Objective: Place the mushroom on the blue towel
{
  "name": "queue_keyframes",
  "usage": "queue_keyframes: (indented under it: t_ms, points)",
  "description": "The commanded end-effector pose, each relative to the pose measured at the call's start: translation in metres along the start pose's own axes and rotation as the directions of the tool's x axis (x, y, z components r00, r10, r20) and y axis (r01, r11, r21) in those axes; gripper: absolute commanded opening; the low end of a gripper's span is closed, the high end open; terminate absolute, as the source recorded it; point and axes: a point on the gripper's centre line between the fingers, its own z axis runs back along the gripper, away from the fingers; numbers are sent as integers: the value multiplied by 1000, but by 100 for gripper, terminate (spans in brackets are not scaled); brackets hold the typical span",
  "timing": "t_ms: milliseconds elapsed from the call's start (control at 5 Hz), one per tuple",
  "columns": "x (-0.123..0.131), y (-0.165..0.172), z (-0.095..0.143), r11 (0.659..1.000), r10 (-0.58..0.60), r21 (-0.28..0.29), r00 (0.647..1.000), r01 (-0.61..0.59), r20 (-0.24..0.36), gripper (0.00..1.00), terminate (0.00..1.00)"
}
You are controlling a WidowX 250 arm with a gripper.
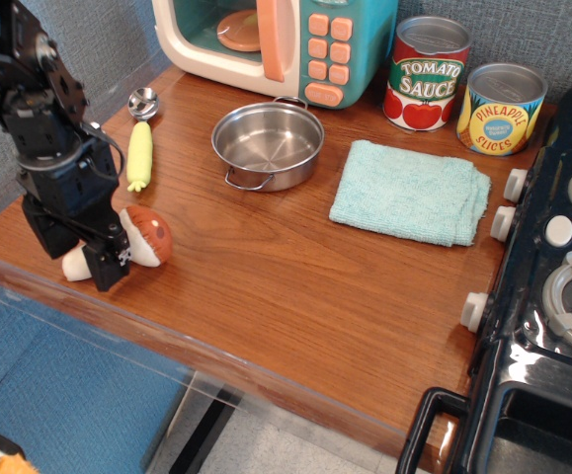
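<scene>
The mushroom (145, 237) lies on its side at the front left of the wooden counter, reddish-brown cap to the right, white stem to the left. My black gripper (76, 259) is down over the stem, one finger on each side of it, jaws open around it. Most of the stem is hidden behind the fingers. The blue towel (410, 192) lies folded at the right of the counter, far from the gripper, with nothing on it.
A steel pot (268, 145) stands mid-counter. A corn-handled scoop (140, 148) lies at the left. A toy microwave (278, 44) and two cans (426, 73) stand at the back. A black stove (562, 286) borders the right. The counter's front edge (177, 346) is close.
</scene>
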Motion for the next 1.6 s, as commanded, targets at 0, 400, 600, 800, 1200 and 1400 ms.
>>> queue_keyframes:
  t_ms: [0, 400, 600, 800, 1200, 1400]
  points:
    - [14, 10, 2, 999, 41, 21, 999, -41, 16, 0, 0]
    - [15, 0, 26, 998, 66, 14, 994, -67, 85, 0, 0]
    - [31, -27, 60, 978, 208, -31, 977, -207, 45, 0, 0]
    - [72, -64, 77, 938, 348, 2, 938, -348, -3, 0, 0]
    - [166, -105, 66, 901, 432, 26, 901, -433, 32, 0, 0]
    - [193, -116, 57, 926, 377, -8, 921, -378, 99, 0, 0]
